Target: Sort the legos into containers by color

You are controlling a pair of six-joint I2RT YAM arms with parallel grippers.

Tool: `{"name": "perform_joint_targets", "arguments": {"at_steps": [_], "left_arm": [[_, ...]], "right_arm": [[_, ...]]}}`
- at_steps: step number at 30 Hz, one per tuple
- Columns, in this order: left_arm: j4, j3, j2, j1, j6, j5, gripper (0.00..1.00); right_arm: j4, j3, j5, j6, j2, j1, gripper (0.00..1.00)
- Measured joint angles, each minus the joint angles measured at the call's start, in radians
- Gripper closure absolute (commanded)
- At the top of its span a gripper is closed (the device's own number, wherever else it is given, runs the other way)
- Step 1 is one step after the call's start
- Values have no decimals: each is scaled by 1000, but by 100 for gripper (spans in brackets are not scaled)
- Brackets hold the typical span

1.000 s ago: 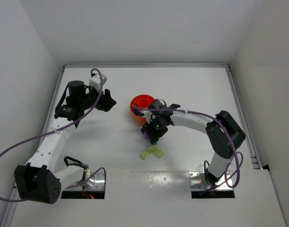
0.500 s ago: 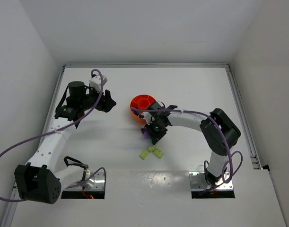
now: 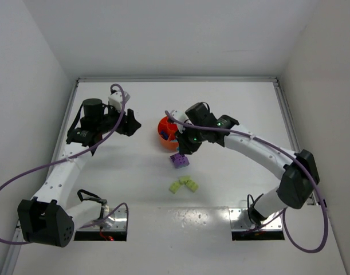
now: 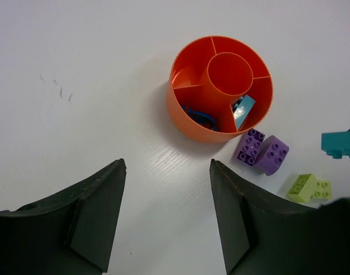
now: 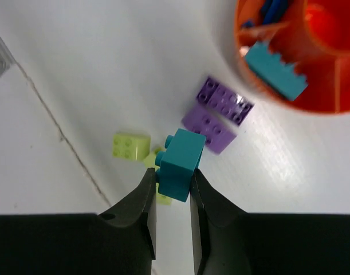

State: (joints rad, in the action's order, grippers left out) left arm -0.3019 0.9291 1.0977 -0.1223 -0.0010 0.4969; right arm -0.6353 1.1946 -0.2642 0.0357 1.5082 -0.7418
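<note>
My right gripper (image 5: 173, 184) pinches a teal brick (image 5: 180, 163) between its two dark fingers. The brick's studs face sideways, toward the left of the wrist view. Its longer side seems to run roughly along my fingers, a little tilted. I hold it above the loose bricks, near the bowl (image 5: 289, 103).

My left gripper (image 4: 166, 220) hangs spread wide with nothing between its fingers, well apart from the bowl and looking down on it.

The bowl is round, smooth orange plastic, with a circular centre well ringed by divided sections. One outer section holds a second teal brick (image 4: 243, 112), leaning on its end against the divider. The section beside it holds blue pieces (image 4: 199, 117).

Two purple bricks (image 4: 250, 147) lie touching each other on the table (image 4: 77, 69), just beside the bowl's wall. One is a flat rectangle with its studs up, the other has a rounded edge. A little farther off lies a small cluster of yellow-green bricks (image 4: 309, 188), also studs up.

The table is white, with a faint wood grain and a few small scuffs. Plain white walls close it in on three sides, and a metal rail (image 3: 289, 120) runs along its right edge.
</note>
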Motion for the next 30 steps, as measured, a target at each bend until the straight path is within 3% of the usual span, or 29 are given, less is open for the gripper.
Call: {"name": "perform_joint_targets", "arguments": {"at_steps": [10,24,30], "left_arm": [[5,0,-6,0,10,4,34],[5,0,-6,0,21,4,34],[5,0,-6,0,24,4,34]], "right_arm": [[-3,197,108,-5,197,7,99],[-24,273,176,18,301,60,99],[-29,304,179,19,353,77,88]]}}
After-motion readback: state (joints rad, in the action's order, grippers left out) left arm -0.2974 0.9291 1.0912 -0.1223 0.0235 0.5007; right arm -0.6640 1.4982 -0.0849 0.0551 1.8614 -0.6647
